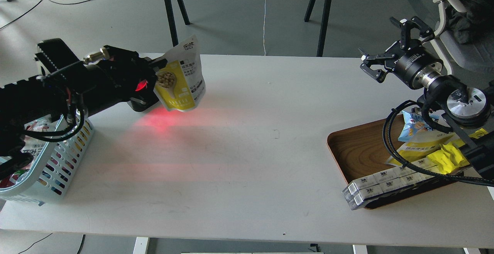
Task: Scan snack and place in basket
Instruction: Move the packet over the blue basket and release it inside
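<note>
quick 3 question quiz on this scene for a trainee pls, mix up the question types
1. True or false: the left gripper holds the yellow and white snack pouch up off the white table.
2. Which holds the stacked white boxes? A) the light blue basket B) the brown wooden tray C) the bare table
3. Fill in: the right gripper is ____ and holds nothing.

Key:
1. True; red light falls on the table beneath it.
2. B
3. open
</note>
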Controlling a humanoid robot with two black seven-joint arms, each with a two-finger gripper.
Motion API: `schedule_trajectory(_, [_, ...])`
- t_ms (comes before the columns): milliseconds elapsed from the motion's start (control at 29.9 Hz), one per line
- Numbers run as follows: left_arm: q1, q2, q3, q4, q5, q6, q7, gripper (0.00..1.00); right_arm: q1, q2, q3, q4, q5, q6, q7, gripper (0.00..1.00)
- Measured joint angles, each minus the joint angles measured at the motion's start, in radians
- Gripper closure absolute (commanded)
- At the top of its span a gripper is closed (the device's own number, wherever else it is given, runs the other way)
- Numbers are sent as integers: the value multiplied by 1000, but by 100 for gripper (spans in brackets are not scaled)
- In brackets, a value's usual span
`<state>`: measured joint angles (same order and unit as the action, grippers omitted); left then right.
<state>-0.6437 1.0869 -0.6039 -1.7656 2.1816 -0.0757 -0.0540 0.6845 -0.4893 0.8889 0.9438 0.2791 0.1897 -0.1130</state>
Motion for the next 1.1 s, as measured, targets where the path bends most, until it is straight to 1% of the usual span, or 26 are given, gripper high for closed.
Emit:
schedule_trajectory(301, [-8,248,-72,1,-22,50,-64,100,9,1,0,1,0,-2,-1,3])
schedule_trajectory(401, [-8,343,-74,5,-108,77,-82,100,12,2,0,1,0,-3,-1,3])
schedule_trajectory(568, [-7,478,-46,37,-216,140,-133,100,13,2,-1,1,0,-3,-1,3])
schedule_trajectory(669, [-6,540,17,62,-252,192,-161,100,13,6,-1,1,0,-3,-1,3])
schedule_trajectory(735, [-6,575,71,67,-268,229,-170,100,15,7,-1,2,0,-3,-1,3])
schedule_trajectory(903, [-6,630,251,88,-277,347,-172,100,15,8,-1,3,0,-3,-1,3])
schedule_trajectory(969, [-6,635,321,122,-278,400,-170,100,15,8,-1,4,0,-3,-1,3])
schedule_trajectory(1103, [-6,637,402,192,-279,473,-170,100,15,8,-1,4,0,-3,-1,3])
